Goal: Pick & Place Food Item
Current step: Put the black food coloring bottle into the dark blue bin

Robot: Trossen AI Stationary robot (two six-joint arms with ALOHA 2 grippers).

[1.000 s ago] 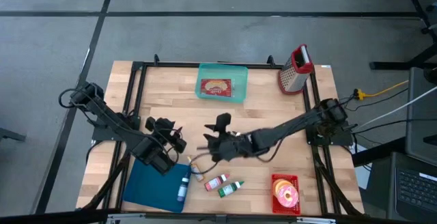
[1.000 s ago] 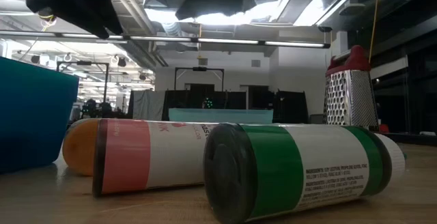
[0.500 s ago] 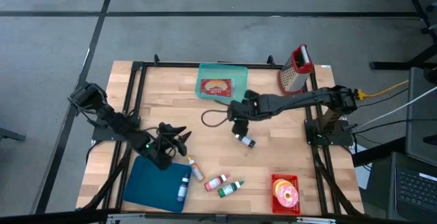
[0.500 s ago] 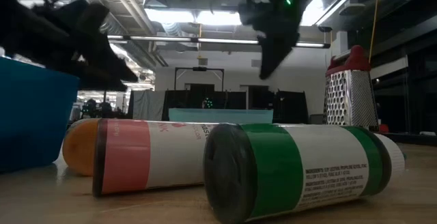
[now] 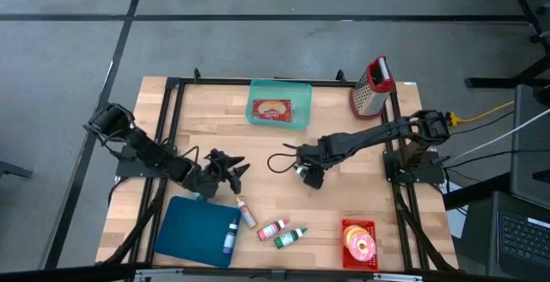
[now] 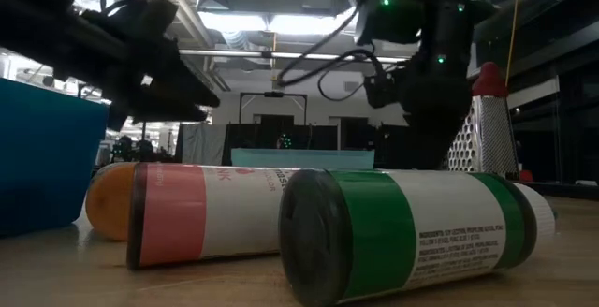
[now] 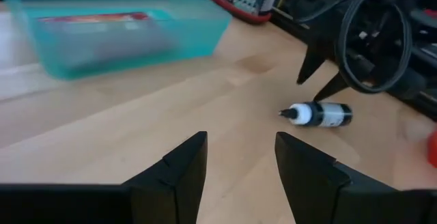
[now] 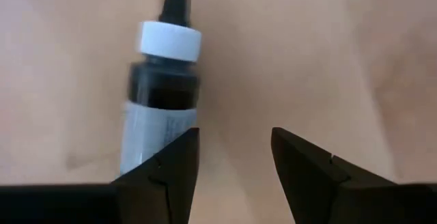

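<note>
Since before, we see the right gripper [image 5: 311, 176] drop low mid-frame over the black bottle [image 8: 162, 87], jaws released; left gripper [image 7: 239, 159] released above the wood table [image 5: 344, 205].

Overhead view was evenly and brightly lit with soft shadows; ceiling lights [image 6: 281, 21] glared in the low view, silhouetting the arms, while the teal tray [image 7: 116, 26] and black-capped bottle [image 8: 160, 94] appeared blurred.

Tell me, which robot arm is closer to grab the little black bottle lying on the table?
The right one. Its gripper hangs open right above the black bottle, pointing down. The left gripper sits farther off, empty.
</note>
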